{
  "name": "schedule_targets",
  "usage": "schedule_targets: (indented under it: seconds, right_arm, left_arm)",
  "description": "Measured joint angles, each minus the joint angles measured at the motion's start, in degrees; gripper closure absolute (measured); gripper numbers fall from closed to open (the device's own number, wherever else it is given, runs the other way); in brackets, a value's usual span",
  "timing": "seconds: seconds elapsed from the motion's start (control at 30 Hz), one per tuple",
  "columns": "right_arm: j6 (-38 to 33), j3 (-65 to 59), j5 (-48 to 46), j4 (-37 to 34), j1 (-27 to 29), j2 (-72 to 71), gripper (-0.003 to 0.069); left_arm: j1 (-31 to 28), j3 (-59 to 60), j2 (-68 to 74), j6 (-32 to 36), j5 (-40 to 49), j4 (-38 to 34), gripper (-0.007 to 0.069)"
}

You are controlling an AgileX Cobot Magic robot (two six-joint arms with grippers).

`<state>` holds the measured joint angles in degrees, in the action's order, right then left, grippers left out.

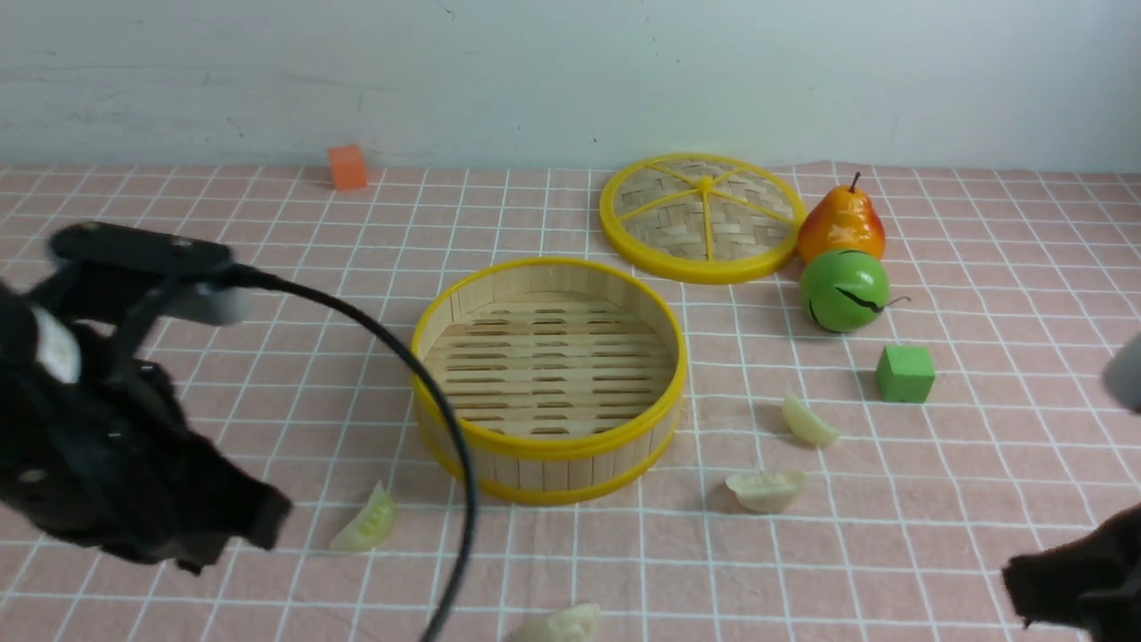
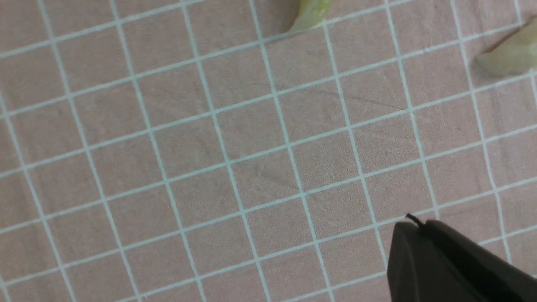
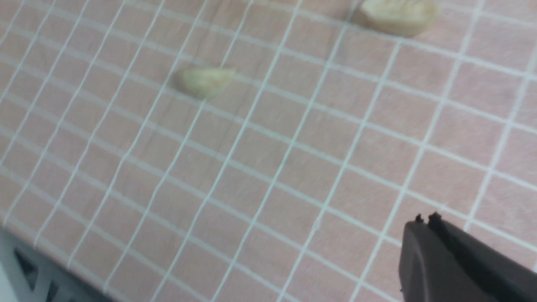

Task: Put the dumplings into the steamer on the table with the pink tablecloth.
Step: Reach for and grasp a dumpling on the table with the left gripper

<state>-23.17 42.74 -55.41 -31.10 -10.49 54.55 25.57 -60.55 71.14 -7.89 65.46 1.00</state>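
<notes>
Nothing done yet. The steamer (image 1: pixel 548 379) sits mid-table, open and empty, its slatted floor bare. All four dumplings lie outside it on the pink cloth (image 1: pixel 802 571):
- The greenish dumpling (image 1: pixel 365 522) lies near the steamer's front-left side.
- The front dumpling (image 1: pixel 557 626) is at the bottom edge of the front view, partly cut off.
- The near-right dumpling (image 1: pixel 767 490) lies off the steamer's front-right.
- The far-right dumpling (image 1: pixel 809 419) is a little behind that, toward the green cube (image 1: pixel 905 374).

The left gripper (image 2: pixel 415 226) is over bare cloth, left of the greenish dumpling. Its jaws are pressed together with nothing between them. The right gripper (image 3: pixel 423 222) is at the near right corner, jaws also closed and empty, with two dumplings ahead of it in its wrist view.

The lid (image 1: pixel 701 217), pear (image 1: pixel 841 223) and green ball (image 1: pixel 844 290) sit back right and are not part of the job.

All four pickups and drops are left. Likely two per arm, and the jaws must open first.
</notes>
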Motion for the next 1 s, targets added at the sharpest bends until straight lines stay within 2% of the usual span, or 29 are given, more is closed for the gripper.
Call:
schedule_targets:
  seconds: [0.1, 0.17, 0.2, 0.23, 0.37, 0.47, 0.6, 0.73, 1.0]
  right_arm:
    - [-0.2, 0.0, -1.2, 0.6, -6.2, 2.3, 0.0669]
    - [-0.2, 0.0, -1.2, 0.6, -10.1, 2.7, 0.0669]
    - [-0.2, 0.0, -1.2, 0.6, -10.6, 2.7, 0.0669]
    - [-0.2, 0.1, -1.1, 0.6, -12.4, 2.7, 0.0668]
    - [-0.2, 0.1, -1.1, 0.6, -14.3, 2.7, 0.0664]
    - [-0.2, 0.1, -1.2, 0.6, -14.4, 2.7, 0.0661]
    - [-0.2, 0.1, -2.0, 0.6, -14.4, 2.7, 0.0659]
    - [-0.2, 0.1, -2.0, 0.6, -14.4, 2.7, 0.0657]
    - [-0.2, 0.1, -0.3, 0.6, -14.4, 2.7, 0.0652]
  left_arm:
    - [1.2, -3.1, 7.1, -2.0, 0.2, 1.4, 0.0529]
    - [1.2, -5.3, 12.1, -2.1, -0.7, 2.6, 0.0443]
    - [1.2, -5.5, 12.5, -2.1, -0.9, 2.7, 0.0435]
    - [1.2, -6.4, 15.4, -2.1, -2.7, 4.1, 0.0365]
    - [1.0, -7.0, 23.6, -3.6, -9.5, 8.5, 0.023]
    - [0.0, -7.1, 29.1, -6.4, -13.4, 10.8, 0.0183]
    - [-2.9, -7.1, 33.6, -8.2, -17.7, 11.9, 0.0169]
    - [-4.5, -7.4, 34.5, -8.4, -20.3, 9.4, 0.0168]
    - [-4.6, -7.4, 35.8, -3.4, -21.9, 1.7, 0.0238]
